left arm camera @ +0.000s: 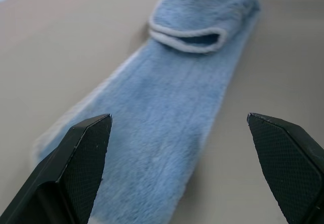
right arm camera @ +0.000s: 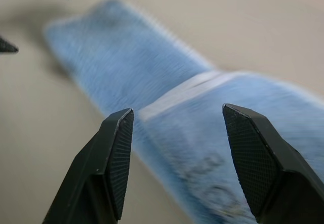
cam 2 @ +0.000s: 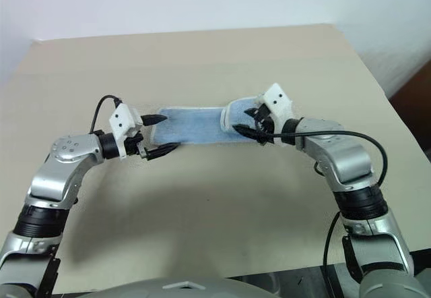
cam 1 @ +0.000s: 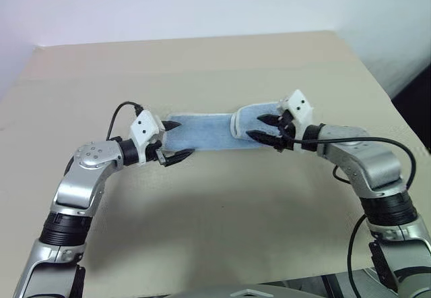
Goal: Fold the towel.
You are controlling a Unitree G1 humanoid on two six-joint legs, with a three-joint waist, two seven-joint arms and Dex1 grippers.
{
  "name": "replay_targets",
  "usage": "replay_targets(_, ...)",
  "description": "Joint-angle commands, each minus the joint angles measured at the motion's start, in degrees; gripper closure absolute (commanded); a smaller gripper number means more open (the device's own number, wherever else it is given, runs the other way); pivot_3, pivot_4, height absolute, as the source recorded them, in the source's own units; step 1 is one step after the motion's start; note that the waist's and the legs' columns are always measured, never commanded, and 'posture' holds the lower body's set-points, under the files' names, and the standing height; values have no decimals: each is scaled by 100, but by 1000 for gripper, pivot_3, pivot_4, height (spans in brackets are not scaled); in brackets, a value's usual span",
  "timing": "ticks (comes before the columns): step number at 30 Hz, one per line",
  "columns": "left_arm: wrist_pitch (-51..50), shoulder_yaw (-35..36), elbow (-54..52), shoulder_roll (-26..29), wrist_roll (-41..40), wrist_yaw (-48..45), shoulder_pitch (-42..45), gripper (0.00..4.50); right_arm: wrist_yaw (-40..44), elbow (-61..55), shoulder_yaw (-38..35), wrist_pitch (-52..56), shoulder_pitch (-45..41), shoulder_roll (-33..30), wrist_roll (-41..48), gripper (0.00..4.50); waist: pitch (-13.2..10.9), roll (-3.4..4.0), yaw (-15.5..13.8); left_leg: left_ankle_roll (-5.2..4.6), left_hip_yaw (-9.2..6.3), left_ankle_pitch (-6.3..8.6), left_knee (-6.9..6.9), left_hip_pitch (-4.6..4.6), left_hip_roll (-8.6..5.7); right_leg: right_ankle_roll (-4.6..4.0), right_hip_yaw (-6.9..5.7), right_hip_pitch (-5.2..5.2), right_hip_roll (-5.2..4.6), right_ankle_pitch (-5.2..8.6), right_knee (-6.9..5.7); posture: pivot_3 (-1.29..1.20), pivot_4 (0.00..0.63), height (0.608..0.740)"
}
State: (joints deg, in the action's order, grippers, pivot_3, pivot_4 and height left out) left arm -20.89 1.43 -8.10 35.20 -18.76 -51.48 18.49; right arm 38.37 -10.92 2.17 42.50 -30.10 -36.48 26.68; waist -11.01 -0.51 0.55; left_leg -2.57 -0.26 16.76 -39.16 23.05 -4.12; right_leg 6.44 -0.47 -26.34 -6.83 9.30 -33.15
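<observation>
From the head camera, the light-blue towel [cam 1: 205,133] lies as a narrow strip on the beige bench [cam 1: 202,62], its right end folded back over itself. The left hand [cam 1: 174,140] hangs released at the strip's left end. The right hand [cam 1: 268,128] sits over the folded end, fingers spread, grasping nothing. Both wrist views show parted fingers above the towel.

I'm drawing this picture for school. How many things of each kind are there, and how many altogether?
Towel, light blue, one end folded over: 1
Table, tan: 1
Robot grippers, left and right, each with black fingers spread: 2
Total: 4
</observation>
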Motion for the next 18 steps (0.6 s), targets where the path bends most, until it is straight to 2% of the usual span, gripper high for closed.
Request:
replay_targets(1, -425, 582, -427, -147, -553, 408, -102, 0, -262, 410, -419, -164, -364, 149, -80, 1917, 0, 0, 17, 1, 0, -1, 0, -1, 0, 0, 0, 0, 1, 0, -1, 0, 150, 728)
replay_targets(2, -620, 715, -517, -243, -660, 644, -158, 0, -319, 759, -311, -399, -462, 226, -303, 2114, 0, -1, 18, 4, 0, -2, 0, -2, 1, -1, 1, 0, 1, -1, -2, 0, 150, 728)
replay_targets(6, -1247, 1056, -954, -456, -1029, 1230, -465, 0, -274, 1898, -3, -1294, -755, 683, -825, 3442, 2, -1, 38, 9, 0, -6, 2, -11, 2, -2, 1, 6, 5, -2, -6, 0, 150, 728)
replay_targets(9, -1832, 1494, -1585, -698, -1673, 1745, -792, 0, -90, 2628, 244, -1941, -684, 964, -1160, 4486, 2, -1, 29, 12, 1, -8, 4, -8, 2, -3, 1, 1, 6, -2, -7, 0, 150, 728)
replay_targets(15, -2642, 1919, -2437, -1198, -2475, 2860, -1394, 0, 25, 3821, 693, -2938, -537, 1125, -1914, 4486, 4, -3, 20, 13, -1, -7, 0, -15, -5, -7, 2, 16, 3, -5, -3, 0, 150, 728)
replay_targets(18, -3062, 2093, -2685, -1559, -2944, 3635, -1597, 0, 215, 3609, 506, -3155, -581, 1074, -1793, 4486, 5, -5, 8, 15, -5, -6, 2, -53, -2, -7, 0, 56, 6, -4, -3, 0, 150, 728)
